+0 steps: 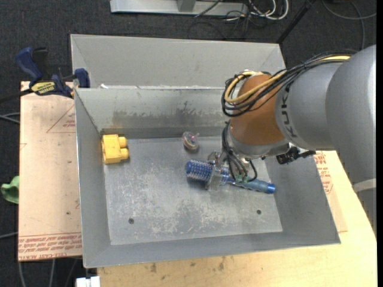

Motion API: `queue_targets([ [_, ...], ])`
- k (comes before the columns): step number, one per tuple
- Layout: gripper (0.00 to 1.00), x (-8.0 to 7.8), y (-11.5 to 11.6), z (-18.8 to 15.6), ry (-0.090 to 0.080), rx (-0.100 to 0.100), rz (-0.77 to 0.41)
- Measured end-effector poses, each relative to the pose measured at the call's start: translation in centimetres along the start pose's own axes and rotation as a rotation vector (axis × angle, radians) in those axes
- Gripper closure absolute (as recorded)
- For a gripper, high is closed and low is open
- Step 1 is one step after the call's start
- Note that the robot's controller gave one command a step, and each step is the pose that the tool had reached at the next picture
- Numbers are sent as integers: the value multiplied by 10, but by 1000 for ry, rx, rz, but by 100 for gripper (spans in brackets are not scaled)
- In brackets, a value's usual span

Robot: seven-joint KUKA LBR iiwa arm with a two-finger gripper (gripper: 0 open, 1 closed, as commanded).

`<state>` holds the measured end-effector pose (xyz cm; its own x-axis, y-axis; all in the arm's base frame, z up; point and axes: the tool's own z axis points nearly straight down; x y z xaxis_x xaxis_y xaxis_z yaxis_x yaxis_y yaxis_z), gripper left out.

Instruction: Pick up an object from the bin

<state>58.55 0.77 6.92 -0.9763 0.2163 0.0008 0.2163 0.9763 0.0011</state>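
1. The tool (222, 171) hangs low in the middle-right of the grey metal bin (179, 223), under the rounded orange wrist cover (254, 115) and its loop of black and yellow cables (238, 94). The wrist mass hides its working end, so I cannot tell whether it is open or closed
2. Directly beneath it lies a blue plastic brush (198, 171), with a bristled head pointing left and a slim handle running out to the right. The tool sits over the stretch where head meets handle, and whether it touches the brush cannot be made out. That narrow neck is probably the easiest place to close on, since the head looks wide and springy
3. The brush lies flat on the bin floor and slightly slanted, so a straight descent from above suits it, and nothing crowds it on either side
4. Near the back wall, a little to the left of the tool, rests a small round pinkish-grey object (190, 140), apart from the brush and unlikely to be disturbed
5. Well apart, by the left wall, sits a yellow plastic building block (114, 148)
6. Nothing is seen lifted, so I judge the pick to be at the approach or closing step
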Motion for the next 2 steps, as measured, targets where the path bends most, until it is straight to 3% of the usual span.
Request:
queue_targets([
  [1, 100, -30, -33, -127, -12, 1, -123],
  [2, 100, -39, -41, -206, -8, 1, -406],
])
